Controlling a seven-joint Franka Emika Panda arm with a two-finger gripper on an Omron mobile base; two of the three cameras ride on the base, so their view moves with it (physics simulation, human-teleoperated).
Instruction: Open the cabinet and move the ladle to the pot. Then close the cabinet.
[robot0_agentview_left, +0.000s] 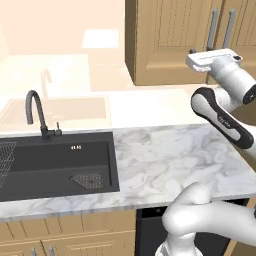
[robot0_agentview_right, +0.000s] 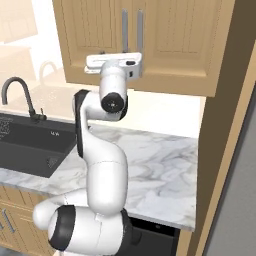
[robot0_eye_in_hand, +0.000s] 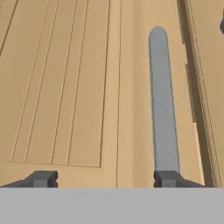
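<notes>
Tool at the closed cabinet's handle, door not yet opened

The cabinet (robot0_agentview_right: 165, 40) hangs at 12 o'clock above the marble desk (robot0_agentview_left: 170, 160), both doors shut, so by my reading the task is at its first step: opening, carrying the ladle to the pot and closing are all left, and neither ladle nor pot is to be seen. The arm rises from the base, bends back at the elbow and reaches up level, its wrist held off the cabinet front at the foot of the left door's grey bar handle (robot0_eye_in_hand: 162, 100). In the hand view the tool (robot0_eye_in_hand: 105, 178) has its tips spread wide apart, one tip directly under the handle at 5 o'clock, the other at 7 o'clock over the door panel; nothing is clamped.
</notes>
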